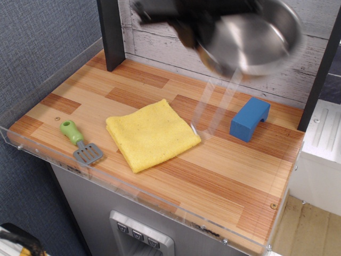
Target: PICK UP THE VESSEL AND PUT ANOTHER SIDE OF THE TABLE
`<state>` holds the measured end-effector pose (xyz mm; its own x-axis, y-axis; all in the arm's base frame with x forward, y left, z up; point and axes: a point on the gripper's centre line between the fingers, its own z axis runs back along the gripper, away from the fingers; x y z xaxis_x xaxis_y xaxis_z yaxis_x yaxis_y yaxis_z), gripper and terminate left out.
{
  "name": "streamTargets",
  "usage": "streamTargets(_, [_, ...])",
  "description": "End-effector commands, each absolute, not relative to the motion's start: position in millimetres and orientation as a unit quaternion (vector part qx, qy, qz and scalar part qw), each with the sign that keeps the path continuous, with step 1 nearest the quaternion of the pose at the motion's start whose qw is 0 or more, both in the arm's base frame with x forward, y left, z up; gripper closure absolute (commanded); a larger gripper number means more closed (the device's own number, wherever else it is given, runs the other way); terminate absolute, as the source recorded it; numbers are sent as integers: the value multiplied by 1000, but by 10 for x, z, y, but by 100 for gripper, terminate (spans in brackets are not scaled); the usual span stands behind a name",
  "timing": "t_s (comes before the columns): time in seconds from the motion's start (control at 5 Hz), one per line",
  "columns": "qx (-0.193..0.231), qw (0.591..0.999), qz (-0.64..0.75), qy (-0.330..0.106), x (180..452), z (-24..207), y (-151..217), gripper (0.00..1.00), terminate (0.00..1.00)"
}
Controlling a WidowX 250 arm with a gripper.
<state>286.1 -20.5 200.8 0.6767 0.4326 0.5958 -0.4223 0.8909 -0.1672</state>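
The vessel, a shiny steel pan, hangs high in the air at the top of the view, blurred by motion. Its wire loop handle trails down toward the table as a faint streak. My gripper is a dark blur at the pan's left rim, near the top edge, and appears shut on the rim. The fingers themselves are too blurred to make out. The pan is well above the back right part of the wooden countertop.
A folded yellow cloth lies mid-table. A green-handled toy spatula lies at the front left. A blue block sits at the back right. A dark post stands at the back left. A clear acrylic rim edges the front.
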Motion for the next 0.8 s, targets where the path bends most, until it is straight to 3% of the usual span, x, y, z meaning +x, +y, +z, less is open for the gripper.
streamTargets(0.0, [-4,891,301,-339,3196,2155,543,100,0])
streamTargets(0.6, [55,898,349,-263,3602,1220,1171,100,0])
